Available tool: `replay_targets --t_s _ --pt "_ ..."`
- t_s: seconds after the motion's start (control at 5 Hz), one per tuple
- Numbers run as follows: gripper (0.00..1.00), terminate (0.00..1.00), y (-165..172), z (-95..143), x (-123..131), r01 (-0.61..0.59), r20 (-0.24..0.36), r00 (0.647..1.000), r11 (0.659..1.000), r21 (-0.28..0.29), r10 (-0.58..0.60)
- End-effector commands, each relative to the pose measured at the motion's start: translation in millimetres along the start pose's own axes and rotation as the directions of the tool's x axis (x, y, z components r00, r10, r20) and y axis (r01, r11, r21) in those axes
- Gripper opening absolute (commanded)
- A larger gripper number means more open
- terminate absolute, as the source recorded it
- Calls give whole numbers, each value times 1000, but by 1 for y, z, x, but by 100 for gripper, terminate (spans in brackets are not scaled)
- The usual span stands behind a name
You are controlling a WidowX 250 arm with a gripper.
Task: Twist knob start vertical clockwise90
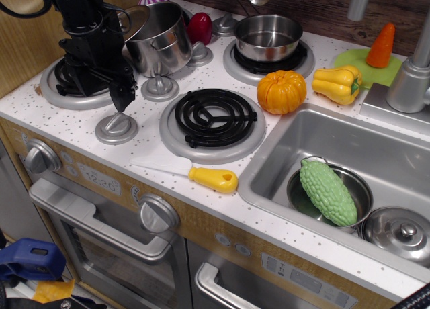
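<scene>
Below tool (123,94), finned silver knob (117,127)

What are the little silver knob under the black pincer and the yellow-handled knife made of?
The knob looks like moulded plastic with a matte silver-grey finish and soft highlights. The knife also seems plastic: a glossy yellow handle and a flat white blade, nearly blending into the countertop.

Dark wood wall (322,10) behind white speckled counter (74,124).

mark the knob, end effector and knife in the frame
knob (117,126): main view, on its fin ridge.
end effector (123,93): main view, at the black fingertips just above the knob.
knife (213,179): main view, on its yellow handle.
</scene>
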State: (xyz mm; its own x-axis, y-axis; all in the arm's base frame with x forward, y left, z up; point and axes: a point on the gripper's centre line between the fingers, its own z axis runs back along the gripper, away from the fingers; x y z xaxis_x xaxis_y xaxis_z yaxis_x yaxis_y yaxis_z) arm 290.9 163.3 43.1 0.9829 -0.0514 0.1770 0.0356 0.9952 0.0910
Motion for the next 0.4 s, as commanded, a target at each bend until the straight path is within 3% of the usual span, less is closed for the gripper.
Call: replay_targets --t_s 0.0,0.2 --pt "100 0 0 0 0 0 0 1000 1000 0 0" --pt "100 0 -2 -3 -1 -10 2 1000 1000 -8 10"
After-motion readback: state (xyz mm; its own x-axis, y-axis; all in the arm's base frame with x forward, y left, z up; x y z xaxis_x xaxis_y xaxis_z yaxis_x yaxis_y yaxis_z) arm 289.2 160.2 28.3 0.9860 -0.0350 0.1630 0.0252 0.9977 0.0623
